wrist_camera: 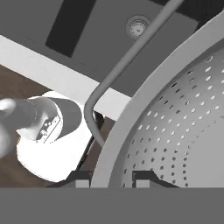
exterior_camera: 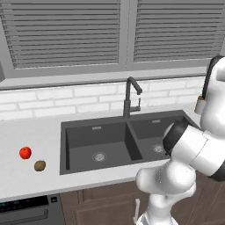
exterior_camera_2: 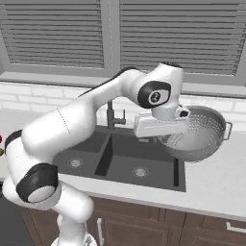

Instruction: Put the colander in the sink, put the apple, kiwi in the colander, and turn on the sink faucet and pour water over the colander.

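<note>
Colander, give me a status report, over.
Hand shut on the colander rim, colander lifted and tilted above the counter right of the sink. Apple and kiwi sit on the left counter. Path to the basin looks open.

Left base view: cam behind arm, looks fwd and down, mid range, over dark grey rectangular double-basin sink (exterior_camera: pixel 110 145). Right base view: same basins (exterior_camera_2: pixel 120 161) from other side, shared w/ tall thin dark grey gooseneck faucet (exterior_camera: pixel 131 97) (exterior_camera_2: pixel 113 115). Hand view: cam on hand, v. close, faces along two-finger gripper (wrist_camera: pixel 110 178) onto round silver-grey perforated metal colander (wrist_camera: pixel 175 127) rim; sink basin (wrist_camera: pixel 109 39) beyond gripper.
</note>
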Robot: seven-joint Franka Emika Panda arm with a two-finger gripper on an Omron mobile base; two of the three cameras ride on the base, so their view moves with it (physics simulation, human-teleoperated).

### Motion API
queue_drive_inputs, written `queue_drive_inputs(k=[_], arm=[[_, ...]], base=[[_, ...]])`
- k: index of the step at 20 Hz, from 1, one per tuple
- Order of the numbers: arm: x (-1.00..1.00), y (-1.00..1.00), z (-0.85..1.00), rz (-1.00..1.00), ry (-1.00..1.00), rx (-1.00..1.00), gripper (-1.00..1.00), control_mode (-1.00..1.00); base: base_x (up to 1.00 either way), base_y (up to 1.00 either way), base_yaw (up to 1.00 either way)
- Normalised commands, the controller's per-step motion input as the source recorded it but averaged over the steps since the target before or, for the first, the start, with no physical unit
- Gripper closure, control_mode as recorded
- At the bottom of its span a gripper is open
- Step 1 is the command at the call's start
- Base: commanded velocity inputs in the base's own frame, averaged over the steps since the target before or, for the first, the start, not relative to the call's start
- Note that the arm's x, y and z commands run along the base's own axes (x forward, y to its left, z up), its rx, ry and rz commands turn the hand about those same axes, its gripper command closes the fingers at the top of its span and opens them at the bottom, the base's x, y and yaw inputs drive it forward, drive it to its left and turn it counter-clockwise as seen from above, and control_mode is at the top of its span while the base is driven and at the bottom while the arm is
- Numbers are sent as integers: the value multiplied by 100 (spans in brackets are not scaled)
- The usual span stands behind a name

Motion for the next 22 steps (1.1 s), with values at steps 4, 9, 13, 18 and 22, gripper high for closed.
queue_drive_inputs(k=[4, 9, 13, 18, 22], arm=[[-21, 100, 77, 0, 15, -19, 100, -100], [-11, 100, 71, 0, 24, -15, 100, -100], [0, 99, 49, 1, 13, -6, 100, -100], [0, 78, 46, 7, 4, 0, 100, -100], [-4, 70, 13, 18, 1, 6, 100, -100]], base=[[0, 0, 0], [0, 0, 0], [0, 0, 0], [0, 0, 0], [0, 0, 0]])
